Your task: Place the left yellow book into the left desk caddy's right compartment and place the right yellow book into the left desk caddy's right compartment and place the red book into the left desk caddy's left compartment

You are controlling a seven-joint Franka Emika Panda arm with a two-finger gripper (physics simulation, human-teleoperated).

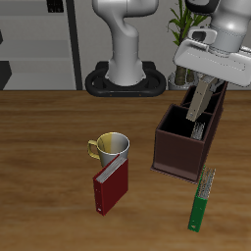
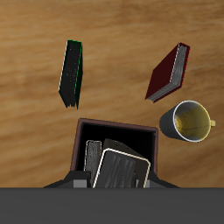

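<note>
My gripper is shut on one grey-tan yellow book, held tilted. Its lower end dips into the nearer, front bin of the dark brown left desk caddy. In the wrist view the held book sits over that bin of the caddy. The other yellow book stands inside the bin beside it. I cannot tell which yellow book is which. The red book lies near the table's front edge, in front of the mug, and shows in the wrist view too.
A grey mug with a yellow handle stands just behind the red book; the wrist view shows this mug as well. A slim green book lies in front of the caddy, and the green book appears in the wrist view.
</note>
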